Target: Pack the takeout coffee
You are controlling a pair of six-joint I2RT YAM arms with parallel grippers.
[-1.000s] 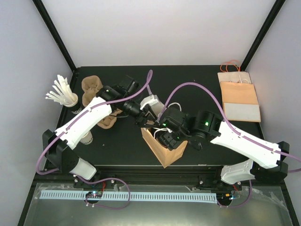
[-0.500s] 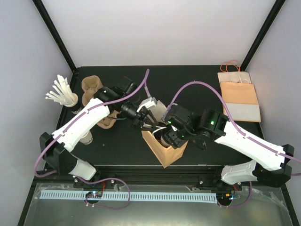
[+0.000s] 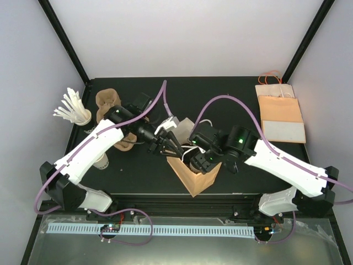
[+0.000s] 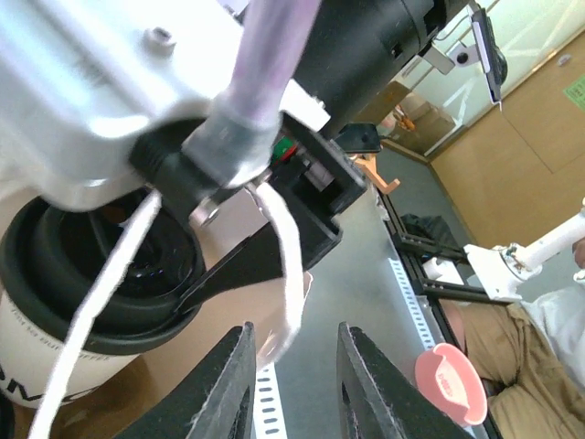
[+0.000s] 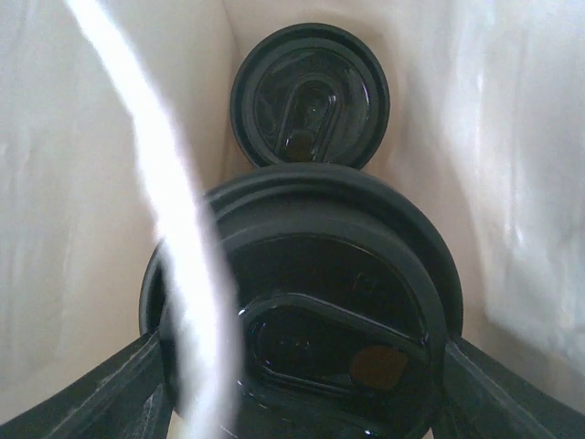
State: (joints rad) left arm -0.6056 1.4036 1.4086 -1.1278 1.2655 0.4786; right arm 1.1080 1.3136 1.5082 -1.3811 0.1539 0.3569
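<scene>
Far left of creased brown paper bag (image 3: 191, 179): dark cup of white stirrers (image 3: 73, 109). Just beside bag's left rim: left gripper (image 4: 294, 389), jaws slightly apart, empty. In bag mouth: takeout coffee (image 5: 311, 302), white paper, round glossy black lid, clamped by right gripper (image 5: 306, 389). Deeper inside: second lidded cup (image 5: 309, 96).

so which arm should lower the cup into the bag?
Right. The right gripper holds the cup inside the bag, above a second cup. The left gripper is outside, by the string handle.
</scene>
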